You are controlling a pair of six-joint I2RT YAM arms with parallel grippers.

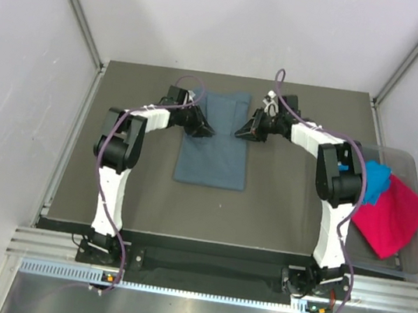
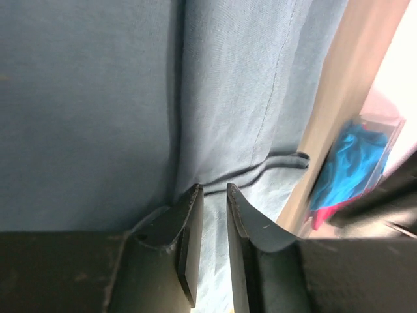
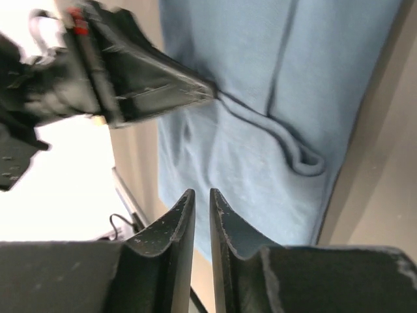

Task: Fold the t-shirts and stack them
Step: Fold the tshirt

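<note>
The turquoise t-shirt (image 1: 378, 180) is partly hidden by the right arm (image 1: 339, 180). The slate-blue t-shirt (image 3: 260, 98) is cropped in both wrist views. No cloth is held by the right gripper (image 3: 202, 195).

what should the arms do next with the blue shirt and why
Probably pinch the shirt at both side edges and lift slightly. It lies as a long strip, not yet folded end to end, and the left gripper and right gripper sit close together over its middle, jaws nearly together, with no firm grip visible.

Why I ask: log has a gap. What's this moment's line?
blue shirt: lying flat | left gripper: opening over shirt | right gripper: empty
</note>
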